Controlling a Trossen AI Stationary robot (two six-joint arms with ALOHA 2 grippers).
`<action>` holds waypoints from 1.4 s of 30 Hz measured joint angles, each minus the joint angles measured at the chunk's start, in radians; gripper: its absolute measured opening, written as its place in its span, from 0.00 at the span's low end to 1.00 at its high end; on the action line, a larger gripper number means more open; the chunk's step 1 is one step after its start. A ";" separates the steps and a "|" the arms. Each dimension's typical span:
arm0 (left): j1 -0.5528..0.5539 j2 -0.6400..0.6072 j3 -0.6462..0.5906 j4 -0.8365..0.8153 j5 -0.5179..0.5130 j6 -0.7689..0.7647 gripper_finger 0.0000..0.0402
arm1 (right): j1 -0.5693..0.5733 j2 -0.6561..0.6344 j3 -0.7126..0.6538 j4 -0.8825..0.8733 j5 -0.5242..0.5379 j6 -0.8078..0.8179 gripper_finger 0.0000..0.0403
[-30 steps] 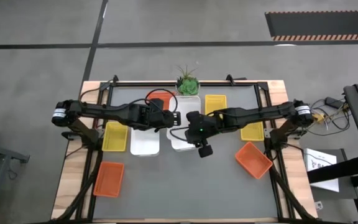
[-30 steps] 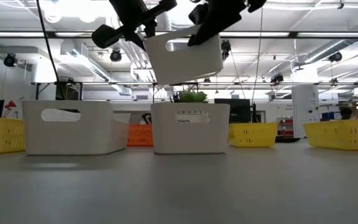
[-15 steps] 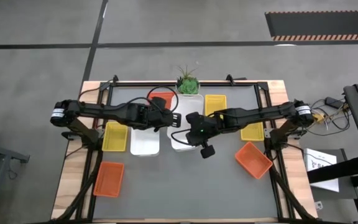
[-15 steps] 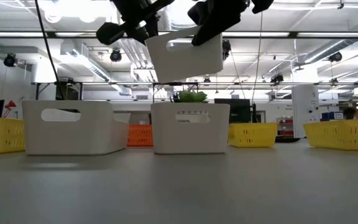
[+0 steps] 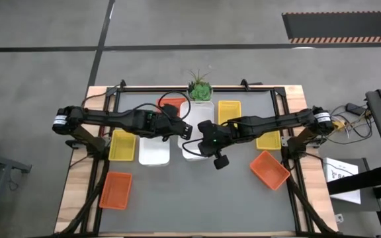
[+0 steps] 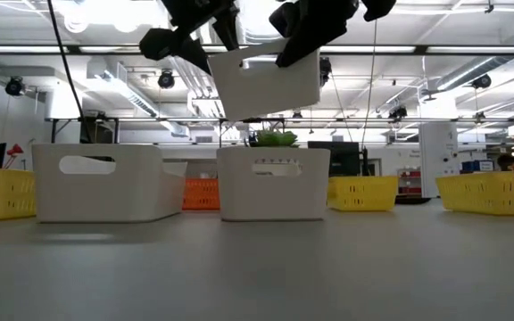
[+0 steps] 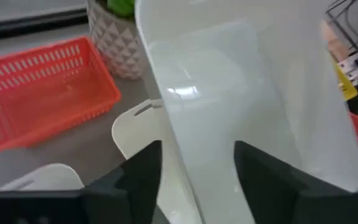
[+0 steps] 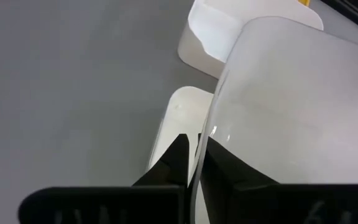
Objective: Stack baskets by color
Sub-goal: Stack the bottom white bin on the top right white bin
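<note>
We see our right gripper (image 8: 191,165) clenched on the rim of a raised white basket (image 6: 266,82), above a second white basket (image 6: 273,183) beside the potted plant (image 5: 200,88). Our left gripper (image 7: 194,171) stands released around the raised basket's wall. Held by one edge, it could tilt and catch the lower rim.

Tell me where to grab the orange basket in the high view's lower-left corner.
Probably pinch a rim wall of the orange basket from straight above, one finger inside, one outside: it lies flat, open side up, touching nothing else.

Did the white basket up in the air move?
No. In the low view the lifted white basket hangs in the same spot above the standing white basket.
</note>
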 joint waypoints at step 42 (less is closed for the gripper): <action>-0.354 -0.341 -0.335 0.590 -0.180 0.986 0.57 | -0.211 -0.036 -0.369 0.461 -0.570 -0.107 0.03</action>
